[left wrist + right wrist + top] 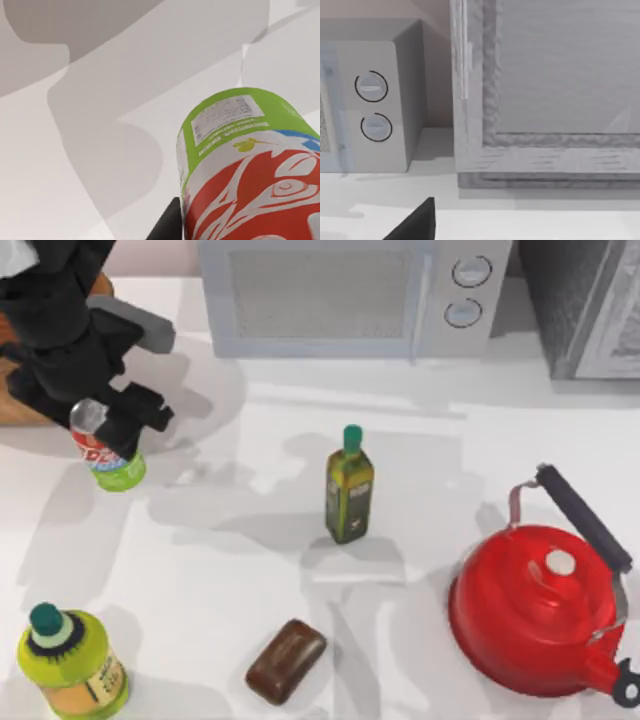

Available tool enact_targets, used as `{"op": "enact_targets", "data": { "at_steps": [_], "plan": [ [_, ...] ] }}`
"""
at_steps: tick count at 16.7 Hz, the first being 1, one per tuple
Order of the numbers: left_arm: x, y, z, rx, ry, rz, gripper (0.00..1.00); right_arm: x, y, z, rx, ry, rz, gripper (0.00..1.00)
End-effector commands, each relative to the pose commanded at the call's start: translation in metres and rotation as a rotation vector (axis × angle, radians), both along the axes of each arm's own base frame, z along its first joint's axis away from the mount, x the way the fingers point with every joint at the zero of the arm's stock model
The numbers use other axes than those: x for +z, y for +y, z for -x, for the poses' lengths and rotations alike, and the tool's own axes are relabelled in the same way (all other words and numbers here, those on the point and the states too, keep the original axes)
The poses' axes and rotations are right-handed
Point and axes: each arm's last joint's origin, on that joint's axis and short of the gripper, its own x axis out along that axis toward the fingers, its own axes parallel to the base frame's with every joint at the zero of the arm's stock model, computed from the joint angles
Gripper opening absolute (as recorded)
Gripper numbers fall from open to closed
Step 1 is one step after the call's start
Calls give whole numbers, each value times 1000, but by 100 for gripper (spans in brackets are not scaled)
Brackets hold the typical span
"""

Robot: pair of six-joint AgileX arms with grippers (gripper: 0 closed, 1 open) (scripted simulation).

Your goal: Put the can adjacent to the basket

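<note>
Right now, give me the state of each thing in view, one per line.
can: tilted, held in the left gripper beside the basket
basket: at the table's left edge, mostly hidden by the left arm
olive oil bottle: upright, capped
lime-green bottle: upright, capped
red kettle: upright, lid on
microwave: door closed
brown soap bar: lying flat

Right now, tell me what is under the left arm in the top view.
The can is tilted under it, held by the left hand, and the basket edge pokes out beside it. The arm covers the rest of the basket.
</note>
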Motion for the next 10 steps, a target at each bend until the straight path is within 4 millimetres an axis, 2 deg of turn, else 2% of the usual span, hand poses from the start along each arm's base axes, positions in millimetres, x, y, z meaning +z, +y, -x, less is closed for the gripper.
{"op": "enact_targets", "data": {
  "at_steps": [3, 6, 8, 10],
  "plan": [
    [14, 69, 5, 181, -27, -3, 0, 0, 0, 0, 0, 0, 0, 100],
    [15, 130, 13, 358, -37, -15, 0, 0, 0, 0, 0, 0, 0, 100],
    [5, 159, 19, 452, -19, -21, 0, 0, 0, 0, 0, 0, 0, 100],
    [-13, 174, 21, 503, 21, -21, 0, 0, 0, 0, 0, 0, 0, 100]
  ]
}}
